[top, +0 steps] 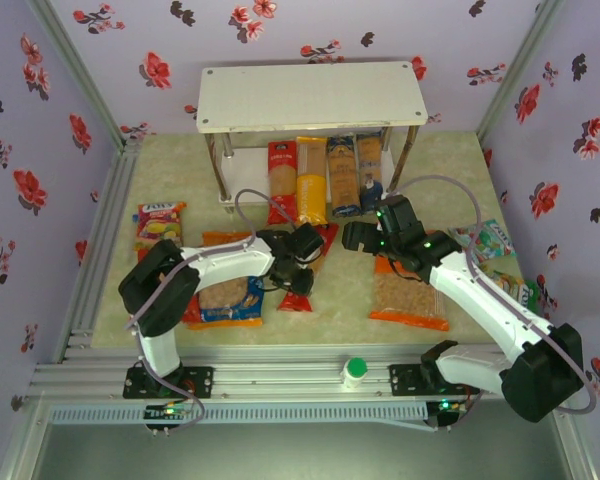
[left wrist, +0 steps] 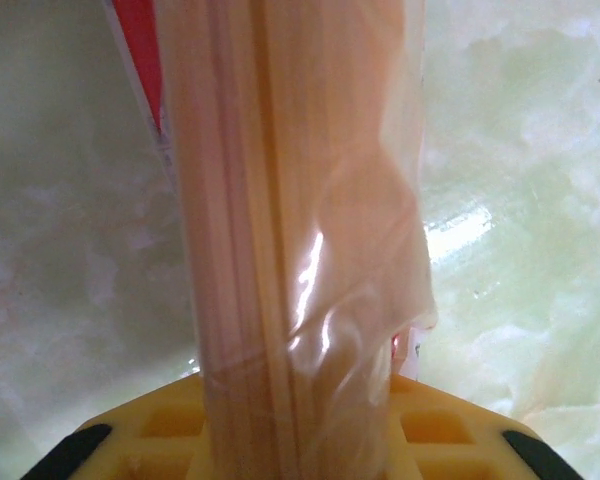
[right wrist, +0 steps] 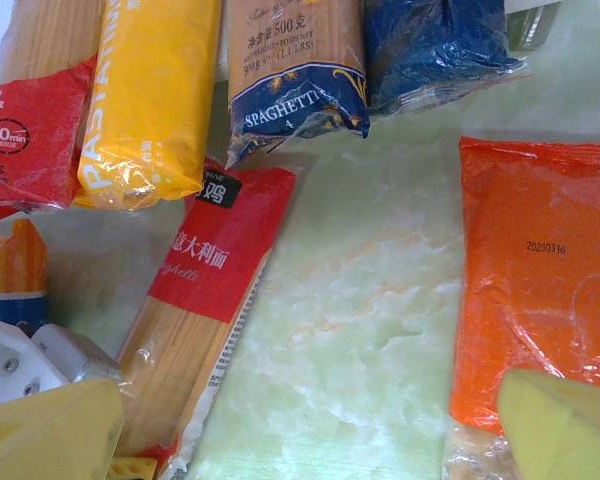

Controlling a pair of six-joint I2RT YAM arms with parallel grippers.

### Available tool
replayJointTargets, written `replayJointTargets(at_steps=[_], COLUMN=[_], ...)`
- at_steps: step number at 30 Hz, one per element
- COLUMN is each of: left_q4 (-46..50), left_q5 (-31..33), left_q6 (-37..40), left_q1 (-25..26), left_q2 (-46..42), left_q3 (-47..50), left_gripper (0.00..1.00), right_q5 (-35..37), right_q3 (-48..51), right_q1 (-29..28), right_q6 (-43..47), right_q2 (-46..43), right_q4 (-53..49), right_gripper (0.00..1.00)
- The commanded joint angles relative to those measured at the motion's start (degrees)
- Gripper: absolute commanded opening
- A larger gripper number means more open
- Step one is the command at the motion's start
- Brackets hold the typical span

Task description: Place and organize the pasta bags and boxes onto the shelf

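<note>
Step in hand: pick-up of the last loose spaghetti pack. The left gripper (top: 298, 268) has its yellow fingers (left wrist: 435, 435) closed on the long narrow red-labelled spaghetti pack (right wrist: 215, 260). The pack lies aslant on the pale green marbled table (top: 350, 300), just in front of the two-tier shelf of white boards and thin metal legs (top: 310, 95). Beneath the top board four long packs lie side by side: a red pack (top: 282, 180), a yellow pack (top: 311, 185) and two tan packs with dark blue labels (top: 343, 175). The right gripper (top: 363, 237) hangs empty with its fingers spread wide, beside the flat orange pillow bag of short pasta (top: 410, 295). A blue bag with orange edges (top: 228, 295) lies under the left arm. The next move probably calls for lifting the held pack, turning it parallel to the row and sliding it in beside the others; being long and limp, it may sag or swing
</note>
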State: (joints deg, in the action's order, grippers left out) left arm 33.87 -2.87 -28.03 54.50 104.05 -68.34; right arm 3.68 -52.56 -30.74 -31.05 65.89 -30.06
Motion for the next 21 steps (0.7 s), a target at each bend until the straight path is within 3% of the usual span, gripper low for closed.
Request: replayJointTargets(at_steps=[1,21], left_q4=[1.47,6.18], left_q5=[-2.49,-10.72], left_q6=[2.54,7.13], left_q1=[0.69,0.67], left_q2=[-3.60,-11.47], left_q3=[0.66,-1.24], left_gripper=[0.00,0.00], right_q5=[0.63,1.02], right_q3=[-1.82,-3.52], right_q1=[0.33,0.33], right_q6=[0.29,0.59], right_q2=[-0.94,-0.17], right_q4=[0.15,-0.61], right_gripper=[0.97,0.97])
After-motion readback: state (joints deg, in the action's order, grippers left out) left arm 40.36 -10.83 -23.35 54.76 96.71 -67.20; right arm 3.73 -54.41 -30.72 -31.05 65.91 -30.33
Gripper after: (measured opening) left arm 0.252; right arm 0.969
